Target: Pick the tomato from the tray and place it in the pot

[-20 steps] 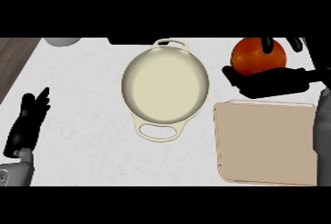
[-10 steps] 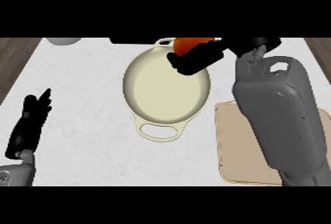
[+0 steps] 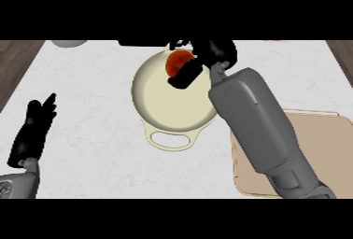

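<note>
The right hand (image 3: 207,55) is open, having let go of the tomato in the far part of the cream pot (image 3: 167,105) on the counter (image 3: 89,93). Tan tray (image 3: 321,140) lies right of the pot. Left hand (image 3: 34,128) rests open at left edge.

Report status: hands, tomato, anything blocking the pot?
Right hand open beside red round tomato, which is in far end of cream oval pot. Left hand open, resting at left. Nothing blocking the pot.
</note>
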Motion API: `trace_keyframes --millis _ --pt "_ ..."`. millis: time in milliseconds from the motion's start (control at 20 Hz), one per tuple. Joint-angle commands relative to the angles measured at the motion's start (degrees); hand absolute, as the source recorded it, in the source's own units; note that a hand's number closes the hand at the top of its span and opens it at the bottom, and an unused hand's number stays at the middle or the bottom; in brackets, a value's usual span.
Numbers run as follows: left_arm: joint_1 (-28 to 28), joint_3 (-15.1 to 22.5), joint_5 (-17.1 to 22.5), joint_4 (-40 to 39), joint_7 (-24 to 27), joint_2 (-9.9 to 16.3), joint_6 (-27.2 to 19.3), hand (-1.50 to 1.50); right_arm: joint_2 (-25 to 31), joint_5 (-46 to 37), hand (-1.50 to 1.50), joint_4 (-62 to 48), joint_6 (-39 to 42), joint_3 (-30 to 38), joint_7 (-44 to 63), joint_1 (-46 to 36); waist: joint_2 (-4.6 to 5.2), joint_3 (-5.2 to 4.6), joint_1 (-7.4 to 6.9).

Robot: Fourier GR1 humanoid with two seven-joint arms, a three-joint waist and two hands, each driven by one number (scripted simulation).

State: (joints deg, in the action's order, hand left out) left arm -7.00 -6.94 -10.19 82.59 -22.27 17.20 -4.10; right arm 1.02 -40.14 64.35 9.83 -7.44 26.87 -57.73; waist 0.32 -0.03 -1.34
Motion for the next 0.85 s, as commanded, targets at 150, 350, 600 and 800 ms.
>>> trace_keyframes --millis 150,350,600,800 --pt "0.2 0.8 -1.8 -0.1 0.4 -1.3 -1.5 0.0 -1.0 12.3 -1.5 -5.3 -9.6 2.1 -6.3 0.7 0.0 0.05 -0.12" --pt "-0.3 0.7 -1.0 -0.6 0.8 -1.8 -0.8 0.0 -1.0 16.7 -1.5 -8.8 -20.4 4.8 -11.2 0.4 0.2 0.05 -0.48" --pt "-1.0 -0.9 -0.7 -1.4 -0.5 0.0 0.1 0.0 -1.0 20.5 -1.5 -6.8 -27.2 9.5 -13.2 0.9 -0.12 0.04 0.64" --pt "0.7 -1.4 -0.1 -1.0 1.4 -0.4 0.4 0.0 4.6 24.3 -1.5 -6.8 -23.9 16.7 -19.5 3.4 -0.12 0.05 1.02"
